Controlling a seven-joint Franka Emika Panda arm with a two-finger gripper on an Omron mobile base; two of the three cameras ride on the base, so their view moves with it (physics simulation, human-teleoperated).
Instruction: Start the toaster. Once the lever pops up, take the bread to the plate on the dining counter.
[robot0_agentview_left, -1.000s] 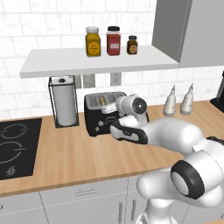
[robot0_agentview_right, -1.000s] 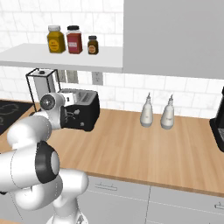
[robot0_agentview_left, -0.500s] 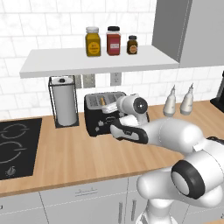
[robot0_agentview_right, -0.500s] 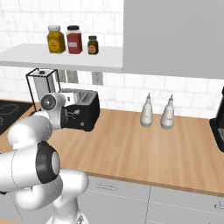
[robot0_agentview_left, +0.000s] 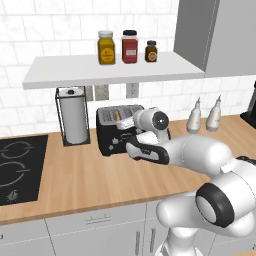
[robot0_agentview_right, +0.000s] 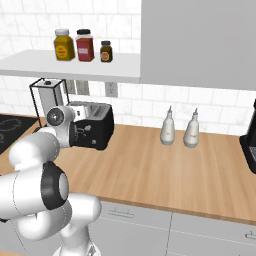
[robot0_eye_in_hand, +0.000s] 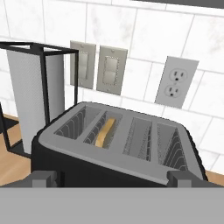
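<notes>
Hand view, nearest first: two dark fingertips (robot0_eye_in_hand: 43, 178) rise at the bottom edge, set wide apart with nothing between them, so the jaws stand released. Gripper (robot0_eye_in_hand: 113, 178) sits just in front of the toaster (robot0_eye_in_hand: 118, 148) and a little above its front edge, looking down across the grey top. The four slots run away from the hand, front to back, side by side across the width. The bread (robot0_eye_in_hand: 105, 130) sits sunk in the second slot from the left, its thin edge upward, its long axis along the slot. It lies slightly left of the midline between the fingers. Judgement: the lever should be on the front face, which falls below the camera's sight here, so the next move calls for the hand to drop down the front, not reach forward; I cannot tell from these frames which lever serves the loaded slot. Left base view puts the hand against the front right of the toaster (robot0_agentview_left: 120, 129) on the wall-side worktop (robot0_agentview_left: 75, 175). Left of the toaster: paper towel holder (robot0_eye_in_hand: 30, 87); behind the toaster: switches and a socket (robot0_eye_in_hand: 175, 83) on the tiled wall. Plate and dining counter not located.
</notes>
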